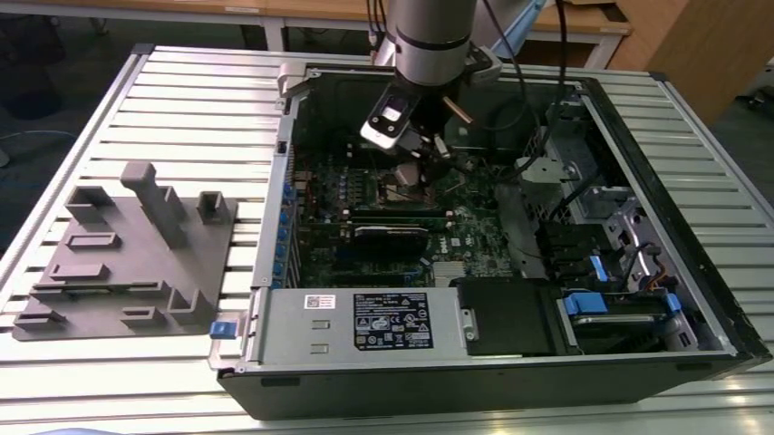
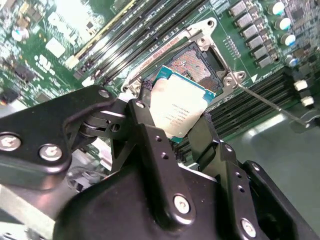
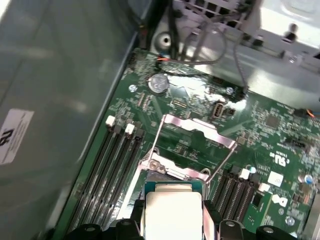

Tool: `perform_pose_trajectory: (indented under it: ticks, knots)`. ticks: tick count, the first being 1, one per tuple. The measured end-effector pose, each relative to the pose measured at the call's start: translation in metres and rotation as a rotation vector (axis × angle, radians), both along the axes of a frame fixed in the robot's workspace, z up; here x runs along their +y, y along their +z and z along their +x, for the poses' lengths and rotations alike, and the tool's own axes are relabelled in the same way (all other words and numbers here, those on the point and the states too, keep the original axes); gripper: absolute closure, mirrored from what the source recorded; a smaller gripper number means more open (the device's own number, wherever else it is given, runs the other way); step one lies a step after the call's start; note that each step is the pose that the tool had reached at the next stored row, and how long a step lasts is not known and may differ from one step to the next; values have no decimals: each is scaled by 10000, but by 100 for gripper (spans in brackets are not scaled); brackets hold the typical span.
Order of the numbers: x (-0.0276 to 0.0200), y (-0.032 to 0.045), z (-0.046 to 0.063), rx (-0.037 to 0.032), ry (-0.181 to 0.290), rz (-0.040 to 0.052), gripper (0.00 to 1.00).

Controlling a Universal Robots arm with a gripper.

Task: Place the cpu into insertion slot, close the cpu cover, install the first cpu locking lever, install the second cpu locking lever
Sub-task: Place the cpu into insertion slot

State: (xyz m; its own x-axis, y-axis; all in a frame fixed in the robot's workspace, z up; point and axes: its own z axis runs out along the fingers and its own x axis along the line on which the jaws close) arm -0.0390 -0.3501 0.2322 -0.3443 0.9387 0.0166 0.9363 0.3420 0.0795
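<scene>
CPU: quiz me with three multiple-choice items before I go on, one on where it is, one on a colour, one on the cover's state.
1. Where is the cpu?
A. On the grey fixture beside the case.
B. Gripped in the tool, by the insertion slot.
C. Seated under a shut cover.

2. What colour is the motherboard?
A. Blue.
B. Red.
C. Green.

3. How does the cpu cover stand?
A. Swung open.
B. Shut over the slot.
C. Lying outside the case.

Answers:
1 B: in the second wrist view the tool clamps the cpu at two edges, and the slot's dark centre lies bare beside it.
2 C: the board is green in both wrist views.
3 A: in the first wrist view the frame stands raised off the slot.
</scene>
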Motion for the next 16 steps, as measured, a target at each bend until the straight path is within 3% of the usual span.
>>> perform_pose_trajectory:
  ticks: [7,16]
  knots:
    - [0,-18,0,1,-1268,-2,46]
    - [0,-18,0,0,-1348,0,46]
